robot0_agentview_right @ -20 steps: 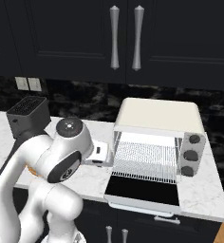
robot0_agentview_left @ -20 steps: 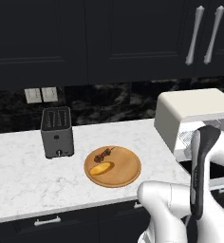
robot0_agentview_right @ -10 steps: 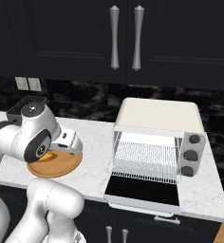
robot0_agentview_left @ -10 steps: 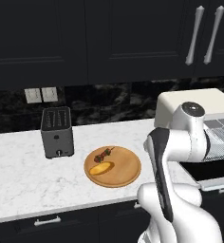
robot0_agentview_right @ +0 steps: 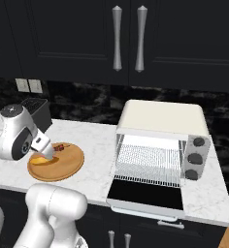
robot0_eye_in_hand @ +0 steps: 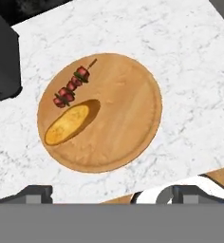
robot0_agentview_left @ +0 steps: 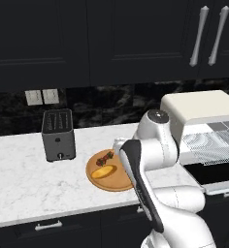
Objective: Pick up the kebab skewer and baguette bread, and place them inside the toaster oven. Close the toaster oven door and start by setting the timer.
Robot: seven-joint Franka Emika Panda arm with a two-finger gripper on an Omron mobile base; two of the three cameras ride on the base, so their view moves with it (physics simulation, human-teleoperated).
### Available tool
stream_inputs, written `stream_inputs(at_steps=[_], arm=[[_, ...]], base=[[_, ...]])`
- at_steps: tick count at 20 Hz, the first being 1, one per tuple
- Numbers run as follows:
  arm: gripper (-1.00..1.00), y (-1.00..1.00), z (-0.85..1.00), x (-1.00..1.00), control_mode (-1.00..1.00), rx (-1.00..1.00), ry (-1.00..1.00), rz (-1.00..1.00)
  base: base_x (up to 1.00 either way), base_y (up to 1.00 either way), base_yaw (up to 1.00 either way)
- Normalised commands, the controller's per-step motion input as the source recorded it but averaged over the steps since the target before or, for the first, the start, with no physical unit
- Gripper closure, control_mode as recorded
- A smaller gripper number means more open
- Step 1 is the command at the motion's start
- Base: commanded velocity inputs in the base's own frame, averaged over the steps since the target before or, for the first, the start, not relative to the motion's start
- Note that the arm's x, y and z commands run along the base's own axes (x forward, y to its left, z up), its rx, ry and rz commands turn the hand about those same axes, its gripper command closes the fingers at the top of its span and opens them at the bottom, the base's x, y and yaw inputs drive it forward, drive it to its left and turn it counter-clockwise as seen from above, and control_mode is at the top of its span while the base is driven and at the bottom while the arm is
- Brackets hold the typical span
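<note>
Currently one kebab skewer (robot0_eye_in_hand: 72, 87) and one baguette bread (robot0_eye_in_hand: 67, 124) lie on one wooden board (robot0_eye_in_hand: 128, 118); gripper (robot0_eye_in_hand: 111, 194) fingers spread wide.

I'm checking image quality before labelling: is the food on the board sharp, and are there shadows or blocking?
Hand view: the kebab skewer and baguette bread read clearly, slightly soft, the bread casting a dark shadow on the round wooden board. Left base view: the arm hides part of the board. Right base view: the arm's end covers most of the bread.
</note>
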Motion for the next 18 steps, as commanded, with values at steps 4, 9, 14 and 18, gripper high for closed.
stream_inputs(at_steps=[4,9,14,18], arm=[[-1.0,0.91,-0.5,0.39,-1.0,0.21,0.0,-0.21],[-1.0,0.58,-0.31,0.64,-1.0,0.06,0.05,-0.15],[-1.0,0.35,-0.21,0.51,-1.0,0.0,0.07,-0.11],[-1.0,0.05,-0.36,0.22,-1.0,0.0,0.12,-0.04]], base=[[0.0,0.0,0.0],[0.0,0.0,0.0],[0.0,0.0,0.0],[0.0,0.0,0.0]])
